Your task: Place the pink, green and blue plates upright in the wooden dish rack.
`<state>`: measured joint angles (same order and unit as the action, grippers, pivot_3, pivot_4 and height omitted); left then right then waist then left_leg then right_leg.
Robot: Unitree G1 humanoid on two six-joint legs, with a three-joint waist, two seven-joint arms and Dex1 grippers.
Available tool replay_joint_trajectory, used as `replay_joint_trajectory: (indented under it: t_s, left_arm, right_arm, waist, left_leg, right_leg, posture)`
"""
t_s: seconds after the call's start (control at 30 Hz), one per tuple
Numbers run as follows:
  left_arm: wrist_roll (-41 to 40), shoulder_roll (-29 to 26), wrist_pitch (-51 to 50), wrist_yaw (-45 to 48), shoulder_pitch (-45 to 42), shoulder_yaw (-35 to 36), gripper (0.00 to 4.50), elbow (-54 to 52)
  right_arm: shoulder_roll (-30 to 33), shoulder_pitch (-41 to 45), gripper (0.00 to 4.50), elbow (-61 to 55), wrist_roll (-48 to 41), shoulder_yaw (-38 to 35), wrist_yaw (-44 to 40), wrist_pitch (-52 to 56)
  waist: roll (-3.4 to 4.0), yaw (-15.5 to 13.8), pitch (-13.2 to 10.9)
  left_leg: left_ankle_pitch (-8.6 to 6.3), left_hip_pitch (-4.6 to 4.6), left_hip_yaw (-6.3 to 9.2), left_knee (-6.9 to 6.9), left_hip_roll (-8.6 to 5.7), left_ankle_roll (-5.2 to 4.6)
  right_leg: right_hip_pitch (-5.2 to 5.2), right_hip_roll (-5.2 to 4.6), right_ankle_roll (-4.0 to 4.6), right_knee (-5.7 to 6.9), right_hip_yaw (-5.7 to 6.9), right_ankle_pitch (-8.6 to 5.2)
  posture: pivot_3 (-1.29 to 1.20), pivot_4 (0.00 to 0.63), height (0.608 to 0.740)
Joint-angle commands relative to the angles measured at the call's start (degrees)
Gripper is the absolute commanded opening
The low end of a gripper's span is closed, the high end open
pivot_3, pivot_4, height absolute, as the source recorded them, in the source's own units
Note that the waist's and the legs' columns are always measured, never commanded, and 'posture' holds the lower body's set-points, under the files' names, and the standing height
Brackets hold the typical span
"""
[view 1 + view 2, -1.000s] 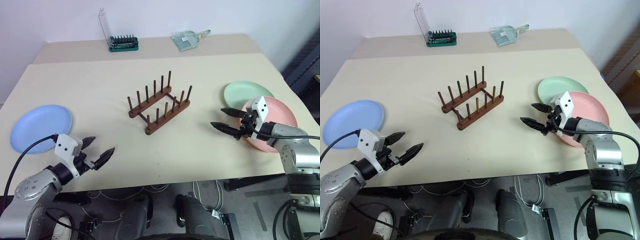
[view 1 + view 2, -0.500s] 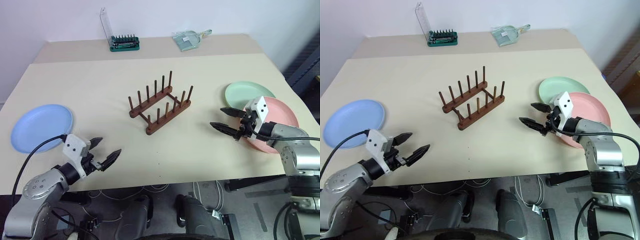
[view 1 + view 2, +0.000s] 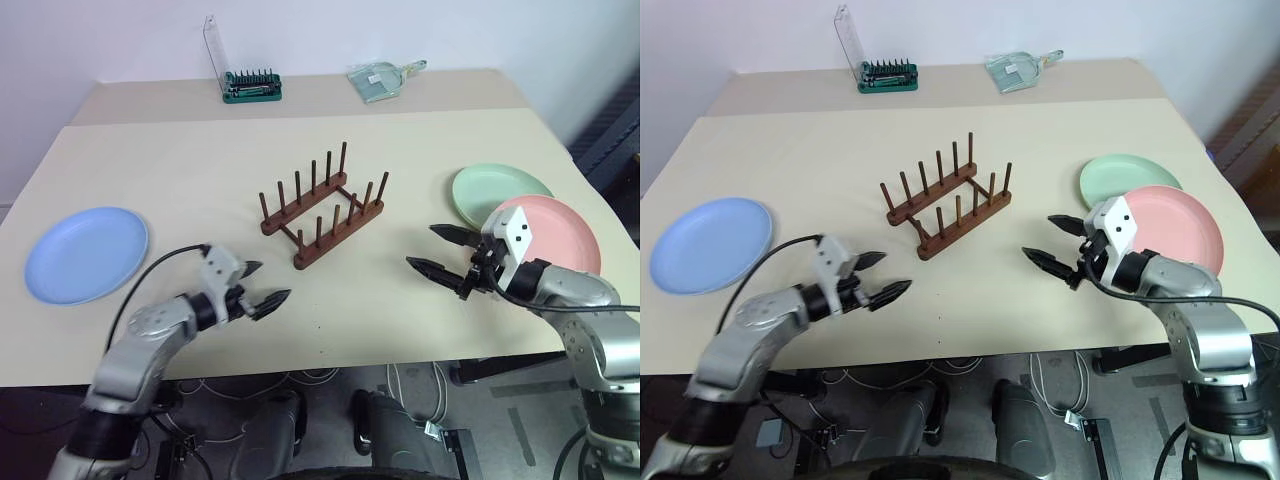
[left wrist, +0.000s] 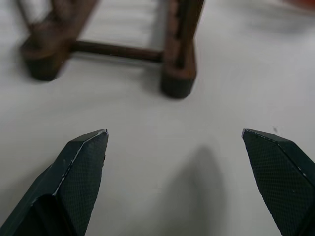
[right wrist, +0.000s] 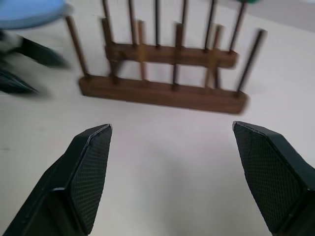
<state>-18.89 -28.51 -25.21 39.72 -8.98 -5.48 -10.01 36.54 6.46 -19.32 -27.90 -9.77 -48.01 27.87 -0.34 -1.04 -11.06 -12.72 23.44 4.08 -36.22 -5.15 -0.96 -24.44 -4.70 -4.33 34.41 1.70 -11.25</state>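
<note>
The wooden dish rack (image 3: 322, 205) stands bare in the middle of the table. Flat at the left lies the blue plate (image 3: 87, 254). At the right the pink plate (image 3: 555, 235) overlaps the near edge of the green plate (image 3: 500, 193). My left gripper (image 3: 272, 280) hovers open over bare table just in front of the rack's near end, well right of the blue plate. My right gripper (image 3: 420, 246) is open too, left of the pink plate and pointing at the rack. The right wrist view faces the rack (image 5: 162, 91) side-on, and the left wrist view shows its near end (image 4: 177, 49).
A green-based tool holder (image 3: 250, 88) with a clear lid and a clear dustpan (image 3: 378, 78) sit at the table's far edge. The beige tabletop (image 3: 180, 160) spreads wide around the rack. Its front edge runs just below both arms.
My left gripper has swung right and forward, from beside the blue plate to just in front of the rack. The right gripper has drawn left and back. Both stay open.
</note>
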Motion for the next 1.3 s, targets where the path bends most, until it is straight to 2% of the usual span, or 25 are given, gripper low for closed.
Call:
replay_joint_trajectory:
  t_s: [0.03,0.2,0.37,0.4,0.43,0.47,0.63,0.73,0.87,1.0,1.27,1.3]
  left_arm:
    - [4.0,1.4,3.1,0.3,-2.7,-3.4,4.50,5.4]
    - [6.9,5.0,5.7,1.4,-6.7,-6.8,4.50,11.9]
    - [9.5,8.1,7.0,0.8,-10.1,-8.2,4.50,15.9]
    - [9.5,8.5,7.2,0.7,-10.4,-7.9,3.95,16.4]
    - [9.8,8.8,7.5,0.7,-10.7,-7.9,3.69,17.0]
    - [10.1,9.1,7.8,0.8,-10.9,-8.0,3.23,17.5]
    - [10.8,9.5,9.3,1.6,-10.4,-7.9,0.76,18.2]
    - [10.6,8.8,10.3,3.6,-10.0,-8.2,0.77,17.5]
    - [7.6,5.8,10.9,12.5,-9.9,-8.6,0.77,14.6]
    - [8.3,1.9,13.5,20.5,-12.0,-10.7,0.77,14.6]
    - [10.3,1.7,16.6,22.9,-16.2,-10.8,0.77,23.0]
    - [10.2,1.7,16.7,22.1,-16.3,-10.0,1.27,24.1]
  right_arm:
    - [-1.9,-2.4,3.98,-5.3,-1.2,1.5,2.3,0.4]
    - [-3.9,-4.1,3.98,-6.9,-1.0,3.5,4.4,0.1]
    - [-4.3,-5.0,3.98,-7.3,-1.1,4.0,5.3,-0.3]
    - [-4.5,-5.1,4.03,-7.6,-1.1,4.2,5.7,-0.2]
    - [-4.7,-5.3,4.03,-7.9,-1.1,4.4,6.1,-0.1]
    - [-4.8,-5.5,4.03,-8.1,-1.1,4.4,6.2,-0.2]
    - [-5.3,-7.6,4.03,-9.2,-1.0,4.7,7.5,-0.5]
    - [-4.7,-9.3,4.03,-9.9,-0.9,4.3,7.8,-0.2]
    - [-2.2,-11.8,4.03,-9.2,0.4,3.6,6.6,-0.7]
    - [-1.0,-13.1,4.03,-8.6,0.9,3.0,6.0,-1.7]
    - [-2.0,-14.6,4.03,-9.1,1.9,3.7,6.8,-3.3]
    - [-2.0,-15.0,4.03,-8.8,2.4,3.7,6.7,-3.9]
  waist:
    - [0.07,0.1,0.0]
    - [0.18,0.0,0.2]
    - [0.27,-1.3,0.5]
    - [0.30,-1.5,0.5]
    - [0.31,-1.5,0.5]
    - [0.30,-1.5,0.5]
    - [0.36,-1.3,0.6]
    - [0.42,-1.2,0.6]
    - [0.42,-1.3,0.6]
    - [0.43,-1.3,0.6]
    - [0.42,-1.3,0.6]
    - [0.41,-1.3,0.6]
  left_leg:
    - [0.00,0.00,0.00,0.01,-0.01,0.00]
    - [0.00,-0.04,0.00,-0.05,0.00,0.01]
    - [0.00,-0.05,0.00,-0.10,-0.01,0.01]
    - [0.01,-0.05,0.00,-0.10,-0.01,-0.01]
    - [0.01,-0.05,0.00,-0.10,-0.01,-0.02]
    - [0.01,-0.04,0.00,-0.10,-0.01,-0.02]
    - [0.01,-0.05,0.00,-0.08,-0.02,-0.03]
    - [0.01,-0.05,0.00,-0.07,-0.01,-0.03]
    - [0.01,-0.04,0.00,-0.07,-0.01,-0.03]
    - [0.01,-0.04,-0.01,-0.06,0.00,-0.03]
    - [0.02,-0.02,0.00,-0.05,0.00,-0.04]
    - [0.02,-0.02,0.00,-0.06,0.00,-0.04]
  right_leg:
    - [0.00,-0.01,-0.01,-0.01,-0.01,0.00]
    - [0.05,-0.01,0.03,0.01,0.00,-0.05]
    - [0.12,-0.02,-0.12,-0.03,0.00,-0.11]
    - [0.13,-0.02,-0.12,-0.03,0.01,-0.11]
    - [0.13,-0.02,-0.12,-0.03,0.01,-0.10]
    - [0.13,-0.02,-0.12,-0.03,0.01,-0.10]
    - [0.13,-0.02,-0.14,-0.05,0.01,-0.08]
    - [0.12,-0.02,-0.14,-0.05,0.01,-0.11]
    - [0.12,-0.01,-0.13,-0.06,0.01,-0.12]
    - [0.12,-0.02,-0.11,-0.08,0.01,-0.13]
    - [0.11,-0.02,-0.13,-0.10,0.02,-0.14]
    - [0.12,-0.02,-0.13,-0.10,0.03,-0.14]
  posture:
    - [0.00,0.150,0.740]
    - [0.00,0.150,0.740]
    - [0.00,0.150,0.740]
    - [0.00,0.150,0.740]
    - [0.00,0.150,0.740]
    - [0.00,0.150,0.740]
    - [0.00,0.150,0.740]
    - [0.00,0.150,0.740]
    - [0.00,0.150,0.740]
    - [0.00,0.150,0.740]
    - [0.00,0.150,0.740]
    - [0.00,0.150,0.740]
